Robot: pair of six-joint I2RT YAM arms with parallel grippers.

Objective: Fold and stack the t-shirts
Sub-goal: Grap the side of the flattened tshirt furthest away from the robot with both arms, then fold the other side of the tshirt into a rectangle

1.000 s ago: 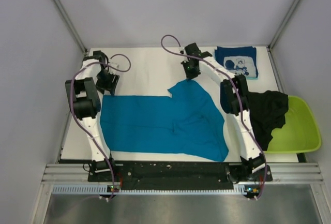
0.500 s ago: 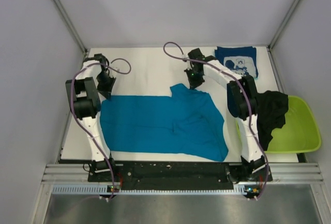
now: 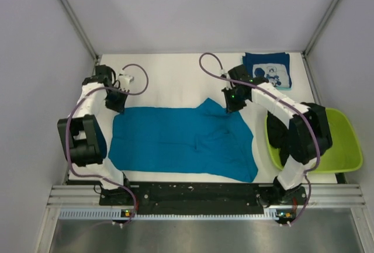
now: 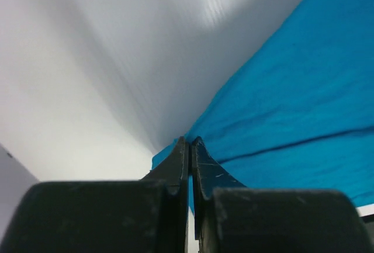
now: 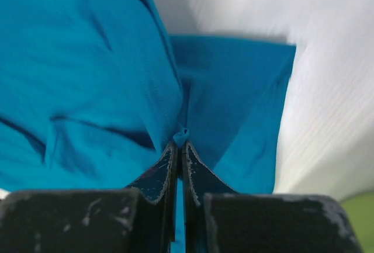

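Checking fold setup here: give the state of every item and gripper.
teal t-shirt: spread out, unfolded, far edge pinched at both ends.
navy t-shirt: folded, far right corner.
black t-shirt: unfolded, in basin, partly hidden.
left gripper: shut on teal t-shirt.
right gripper: shut on teal t-shirt.

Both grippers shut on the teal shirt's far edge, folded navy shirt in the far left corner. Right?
No: the folded navy shirt lies in the far right corner, per the top view. The left gripper and right gripper are indeed both shut on the far edge of the teal shirt.
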